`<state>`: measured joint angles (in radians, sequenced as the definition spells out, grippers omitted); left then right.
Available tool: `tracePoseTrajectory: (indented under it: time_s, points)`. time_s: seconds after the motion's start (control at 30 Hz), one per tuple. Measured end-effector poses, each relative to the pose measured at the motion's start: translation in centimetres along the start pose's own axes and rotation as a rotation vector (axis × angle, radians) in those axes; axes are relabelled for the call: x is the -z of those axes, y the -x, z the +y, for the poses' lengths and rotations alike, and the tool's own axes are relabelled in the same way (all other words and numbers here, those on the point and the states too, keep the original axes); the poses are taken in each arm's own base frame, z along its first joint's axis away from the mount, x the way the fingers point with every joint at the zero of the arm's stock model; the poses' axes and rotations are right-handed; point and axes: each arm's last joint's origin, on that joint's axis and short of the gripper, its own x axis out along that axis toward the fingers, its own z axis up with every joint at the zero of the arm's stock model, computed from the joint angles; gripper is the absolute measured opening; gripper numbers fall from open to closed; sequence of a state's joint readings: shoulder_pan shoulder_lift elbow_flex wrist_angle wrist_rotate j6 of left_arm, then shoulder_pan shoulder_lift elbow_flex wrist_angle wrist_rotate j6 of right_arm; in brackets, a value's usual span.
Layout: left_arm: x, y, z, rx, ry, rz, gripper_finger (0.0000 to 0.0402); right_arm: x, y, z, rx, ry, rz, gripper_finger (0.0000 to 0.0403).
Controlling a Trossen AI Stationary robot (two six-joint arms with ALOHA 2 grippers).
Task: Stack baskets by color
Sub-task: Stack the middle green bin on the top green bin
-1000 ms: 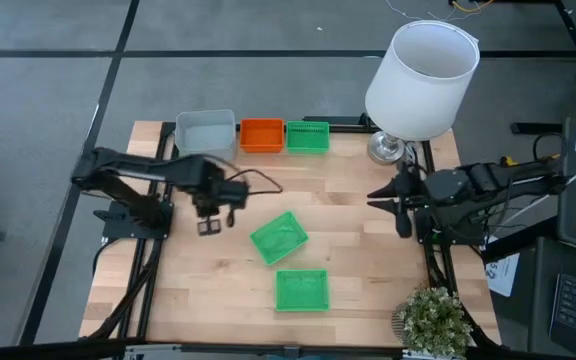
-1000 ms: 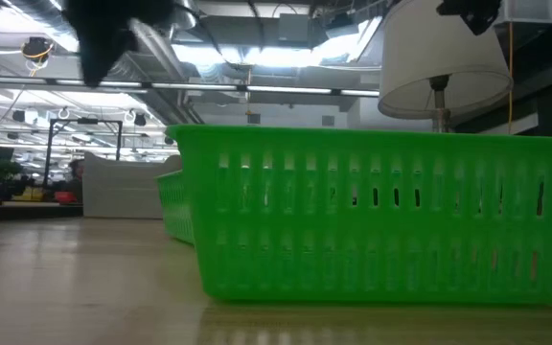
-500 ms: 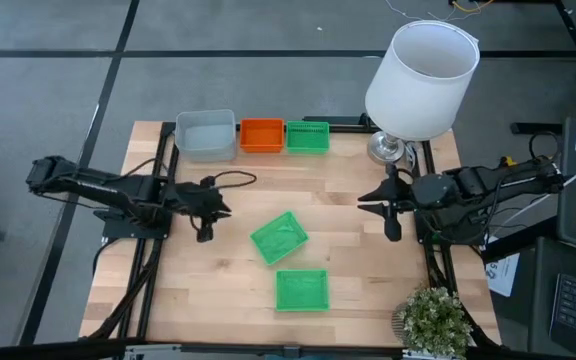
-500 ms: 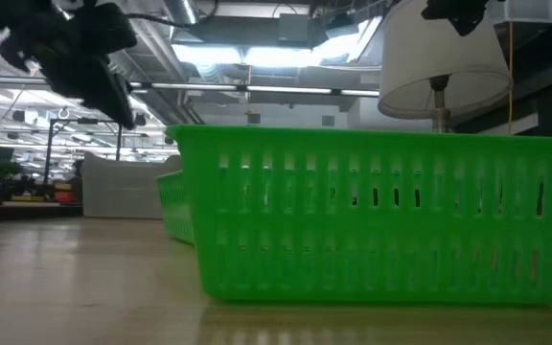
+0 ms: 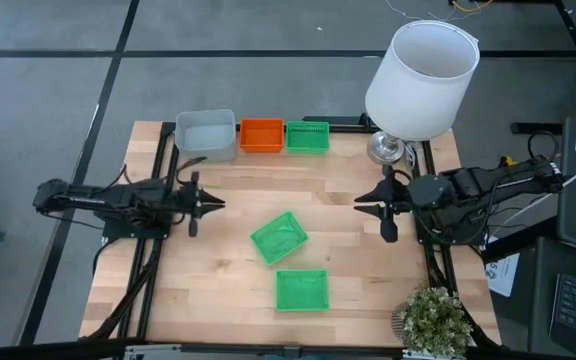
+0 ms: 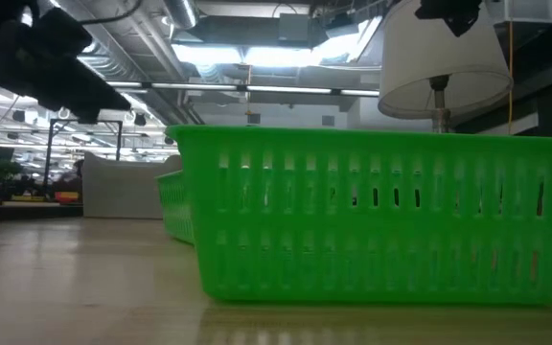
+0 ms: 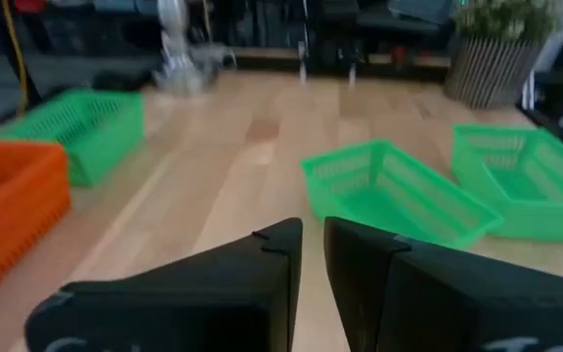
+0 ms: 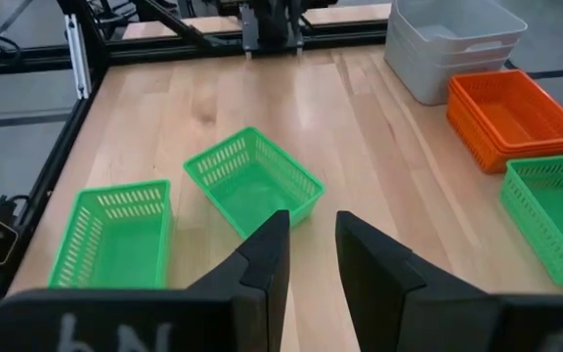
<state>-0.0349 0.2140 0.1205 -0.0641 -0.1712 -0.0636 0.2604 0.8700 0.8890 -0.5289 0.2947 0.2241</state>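
On the pale wooden table (image 5: pixel 228 270), the left gripper (image 5: pixel 211 203) hovers well above the left edge, its two dark fingers nearly together with only a thin slit between them, holding nothing. Along the far edge stands a row: the pale grey plastic bin stack (image 5: pixel 206 134), the orange slotted plastic basket stack (image 5: pixel 261 135), then a single green slotted plastic basket (image 5: pixel 307 136), apparently empty. Mid-table lies a second green basket (image 5: pixel 279 237), turned at an angle (empty, as the right wrist view shows), and nearer the front a third green basket (image 5: pixel 300 289), square to the edge, also empty. The right gripper (image 5: pixel 366 201) hovers near the right edge beside the large white lampshade (image 5: pixel 420 78), fingers slightly parted, grasping nothing.
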Motion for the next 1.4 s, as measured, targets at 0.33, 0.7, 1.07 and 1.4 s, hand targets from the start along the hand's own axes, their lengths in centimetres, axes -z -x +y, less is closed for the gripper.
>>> tracePoseTrajectory:
  time_s: [0.33, 0.7, 1.07, 1.4]
  points:
    - [1.2, 0.8, 0.2, -0.004, -0.002, -0.136, 0.0041, -0.1, -0.6, 0.2, 0.001, 0.022, 0.003, 0.0087]
    - [1.3, 0.7, 0.2, 0.007, -0.029, -0.195, 0.0041, -0.1, -0.6, 0.2, 0.001, 0.023, -0.001, 0.0087]
    - [1.3, 0.7, 0.2, -0.002, -0.102, -0.193, 0.0041, -0.2, -0.6, 0.2, -0.001, 0.019, -0.006, 0.0087]
    - [1.3, 0.7, 0.2, -0.002, -0.102, -0.192, 0.0041, -0.5, -0.6, 0.3, -0.007, 0.013, -0.035, 0.0087]
